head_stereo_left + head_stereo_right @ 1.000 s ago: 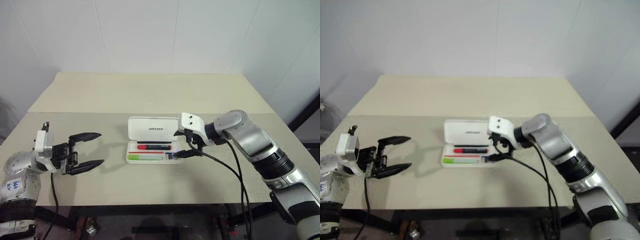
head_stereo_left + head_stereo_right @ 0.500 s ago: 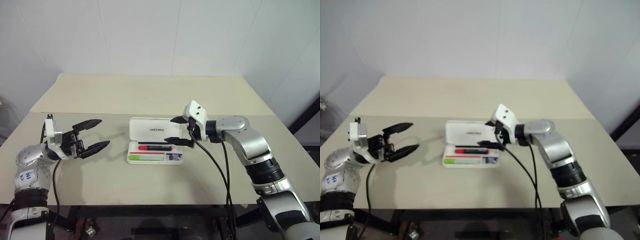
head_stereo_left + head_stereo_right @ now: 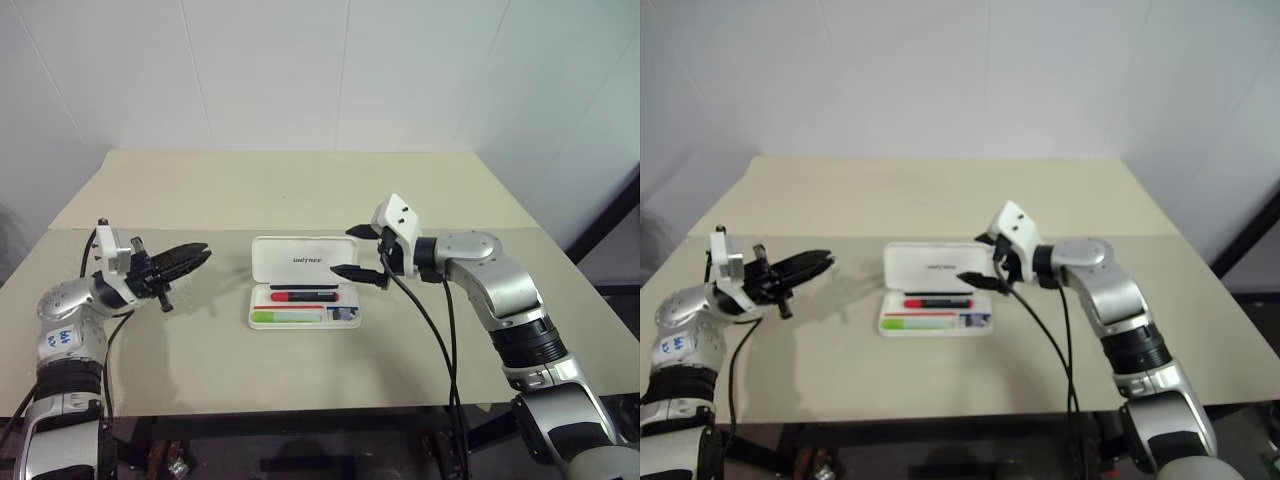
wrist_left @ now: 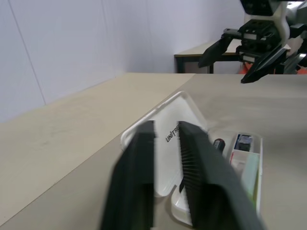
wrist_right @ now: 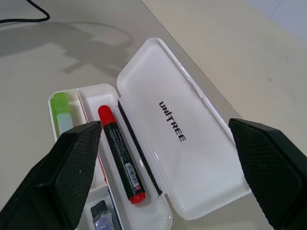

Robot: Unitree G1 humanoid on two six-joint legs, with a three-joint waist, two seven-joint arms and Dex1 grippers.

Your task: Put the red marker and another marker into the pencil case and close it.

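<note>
The pencil case lies open in the middle of the table, its white lid flat behind the tray. In the tray the red marker lies lengthwise, with the light green marker in the strip in front of it. Both also appear in the right wrist view: red marker, green marker. My right gripper hovers open just above the lid's right end, holding nothing. Left of the case and apart from it, my left gripper points at the case with its fingers shut and empty.
A small dark item sits in the tray's right compartment. The beige table reaches back to a white wall. Cables hang from both wrists toward the table's front edge.
My left gripper has shut its fingers and moved forward toward the case. My right gripper has lifted from the tray's right end to beside the lid, still open.
</note>
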